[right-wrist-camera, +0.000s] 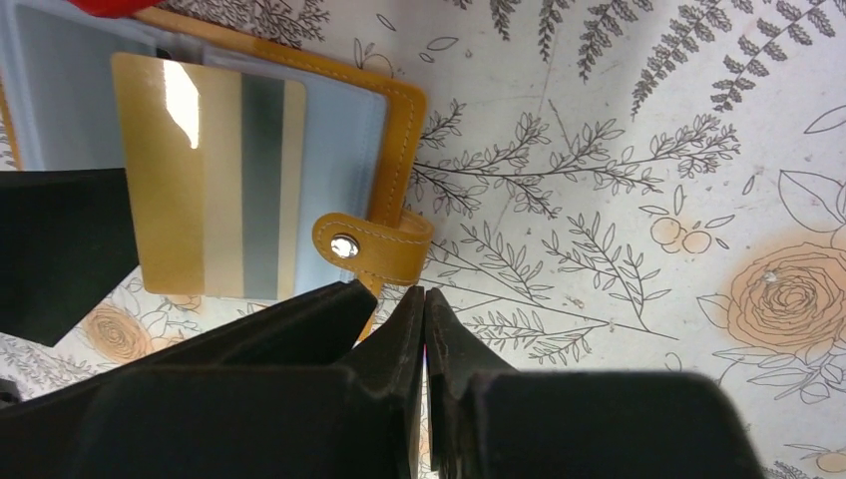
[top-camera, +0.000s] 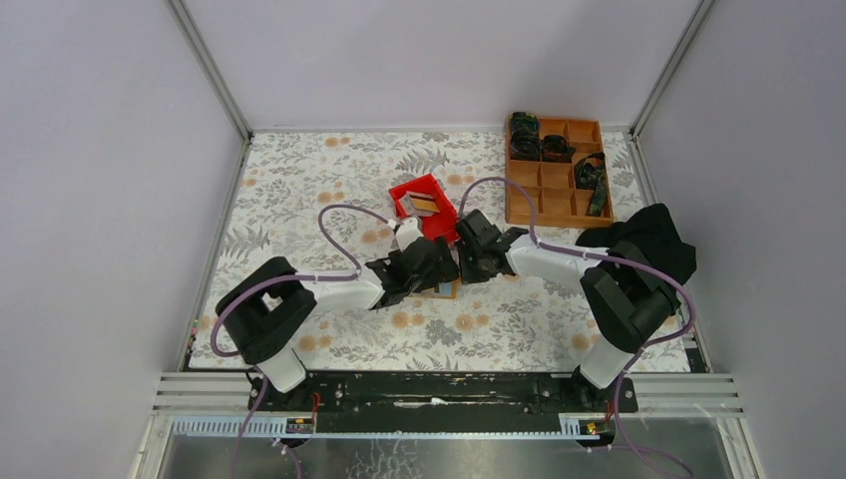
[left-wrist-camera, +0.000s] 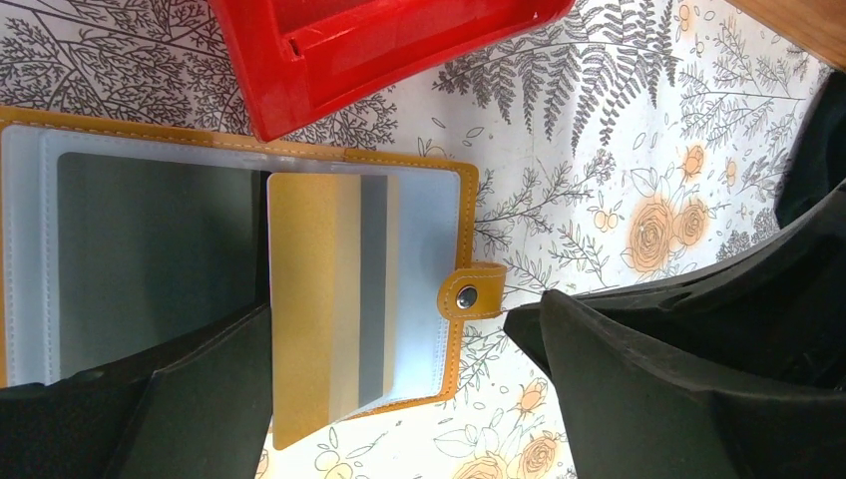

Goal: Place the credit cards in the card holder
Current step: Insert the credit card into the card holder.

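We look down on a table under a floral cloth (top-camera: 299, 180), with both arms reaching inward to meet near its middle. At the far right corner stands an orange-brown compartment tray (top-camera: 559, 207) with dark items in its far cells, and a black cloth (top-camera: 648, 239) lies bunched just near of it. A red plastic bin (top-camera: 417, 184) sits left of the tray, just beyond the grippers; what lies in it is too small for us to name. The left gripper (left-wrist-camera: 389, 319) has its jaws spread wide and grips nothing, one finger on each side of the card below. The right gripper (right-wrist-camera: 424, 299) has its fingers pressed together with nothing between them, the tips just beside the holder's tab. The tan-orange card holder (left-wrist-camera: 424, 249) lies open and flat on the cloth, close to the bin's near corner. A gold credit card (left-wrist-camera: 319, 299) with a dark grey stripe lies on its clear-sleeved leaf, one end jutting past the holder's edge. We cannot tell whether it is tucked under the sleeve. A small snap tab (left-wrist-camera: 469, 294) sticks out from the holder's side.
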